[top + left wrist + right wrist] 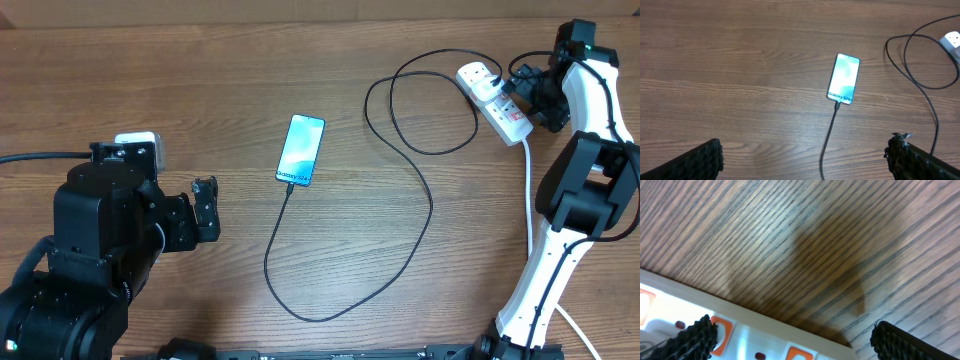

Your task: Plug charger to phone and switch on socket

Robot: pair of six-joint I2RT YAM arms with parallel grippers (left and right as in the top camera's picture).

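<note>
Phone (301, 150): charger (420, 210) tip sitting at its bottom edge.
Left gripper (206, 207): hovering left of phone, gaping, empty.
Right gripper (795, 335): hovering far right of phone, gaping, empty.

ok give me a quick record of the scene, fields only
phone: slim smartphone with turquoise screen, lying flat
charger: long thin black cable, tip meets phone's bottom edge
socket: white oblong power strip, on the right side
left end effector: open, empty, short of phone
right end effector: open, empty, above power strip
</note>
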